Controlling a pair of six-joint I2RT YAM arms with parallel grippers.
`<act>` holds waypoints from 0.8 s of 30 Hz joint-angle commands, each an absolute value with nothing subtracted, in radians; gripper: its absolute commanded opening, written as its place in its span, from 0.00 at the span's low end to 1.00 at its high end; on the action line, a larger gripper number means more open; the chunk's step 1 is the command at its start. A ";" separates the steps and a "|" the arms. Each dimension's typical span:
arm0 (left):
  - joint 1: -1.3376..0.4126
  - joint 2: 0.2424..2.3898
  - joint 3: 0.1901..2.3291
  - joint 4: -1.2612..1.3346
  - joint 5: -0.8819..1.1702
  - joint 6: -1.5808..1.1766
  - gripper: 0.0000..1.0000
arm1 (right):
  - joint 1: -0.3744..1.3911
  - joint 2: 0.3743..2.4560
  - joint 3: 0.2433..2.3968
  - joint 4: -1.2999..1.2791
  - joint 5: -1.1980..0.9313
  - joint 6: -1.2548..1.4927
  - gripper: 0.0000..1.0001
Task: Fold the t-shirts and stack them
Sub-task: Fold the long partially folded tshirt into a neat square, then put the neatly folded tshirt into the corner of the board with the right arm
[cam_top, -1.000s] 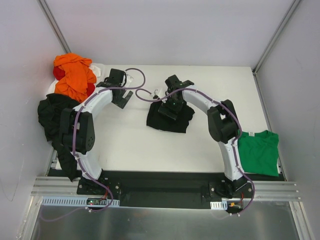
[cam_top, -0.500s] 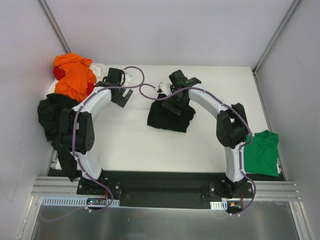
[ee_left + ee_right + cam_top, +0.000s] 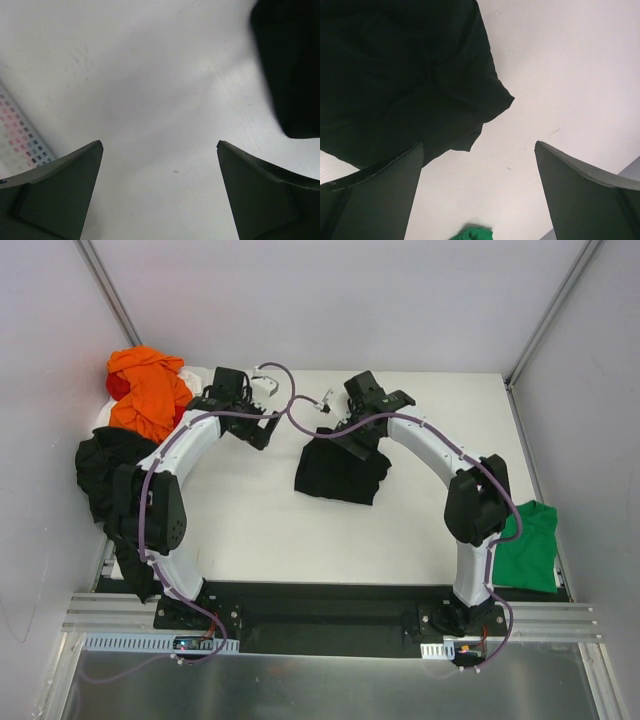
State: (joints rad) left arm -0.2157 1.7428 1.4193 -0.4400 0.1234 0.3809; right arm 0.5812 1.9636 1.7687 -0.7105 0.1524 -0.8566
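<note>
So the black shirt point(image 3: 338, 472) was lying in a rough, rumpled square about mid-table point(image 3: 250, 530). The right gripper point(image 3: 348, 443) hung over the shirt's far edge, jaws spread wide, nothing in them. The left gripper point(image 3: 262, 428) was just off the shirt's far-left corner over bare tabletop, jaws wide apart too, and empty. The green shirt point(image 3: 525, 545) lay well to the right of the black shirt and a bit nearer, partly behind the right arm. Way off to the black shirt's far left, an orange shirt point(image 3: 150, 390) sat bunched over a red shirt point(image 3: 118, 386). A black heap point(image 3: 105, 470) slumped just in front of those.
</note>
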 commanded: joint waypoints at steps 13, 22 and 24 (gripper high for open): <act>-0.235 1.850 1.571 -0.462 0.094 0.308 0.99 | 0.718 1.830 1.546 -0.686 0.181 -0.730 0.96; -0.239 1.807 1.574 -0.483 0.162 0.298 0.99 | 0.733 1.813 1.529 -0.684 0.176 -0.727 0.96; -0.238 1.793 1.568 -0.495 0.217 0.299 0.99 | 0.724 1.815 1.520 -0.673 0.190 -0.726 0.96</act>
State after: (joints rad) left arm -0.2298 1.8633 1.5463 -0.4629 0.1322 0.3145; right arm 0.7338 1.8641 1.5307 -0.6853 0.1612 -0.7429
